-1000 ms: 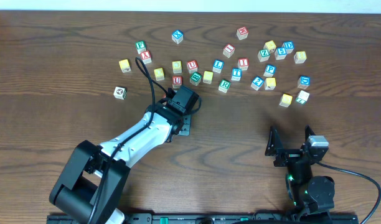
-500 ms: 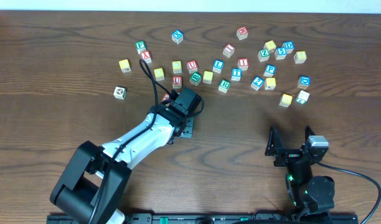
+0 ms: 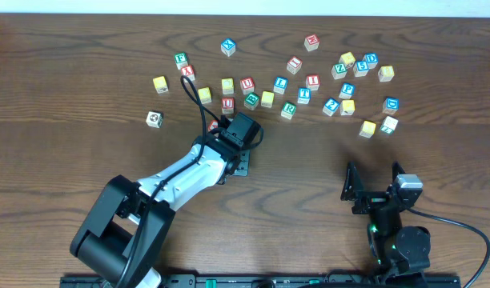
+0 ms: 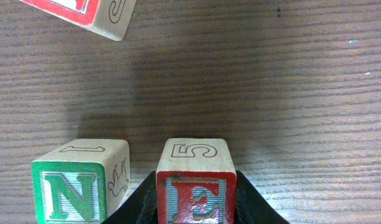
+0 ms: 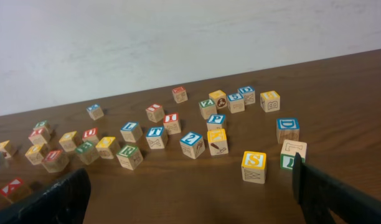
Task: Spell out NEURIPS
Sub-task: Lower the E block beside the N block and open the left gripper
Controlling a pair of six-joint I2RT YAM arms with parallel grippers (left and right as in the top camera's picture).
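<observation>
Pinching red E [image 4: 195,186] between the left fingers [image 4: 142,208], one dark finger hard against each side, letter upright toward the wrist camera, a 5 outlined on the top face. Just beside it on its left, across a slim gap and not touching, green N [image 4: 75,186], also upright and level with E. Ahead of the pair, bare wood of the surface [image 4: 271,93], then one red-framed cube [image 4: 84,15] tilted at the far left corner, its letter cut off by the edge. Cannot tell whether E rests on the wood or hangs just over it. From overhead, mostly hidden under the left arm [image 3: 189,168], left of middle. Beyond, strewn in a loose band across the far half, none stacked: red U [image 3: 247,84], green R [image 3: 288,110], red I [image 3: 312,81], blue P [image 3: 347,90], mixed among blue L [image 3: 280,82], blue T [image 3: 304,94] and yellow cubes [image 3: 267,98]. Farther right, yellow S [image 5: 253,167], near a white-and-green cube [image 5: 293,155], with blue D [image 5: 287,129] behind. At the near right edge, well apart from every cube, right fingers [image 5: 53,199] spread wide, gripping nothing
</observation>
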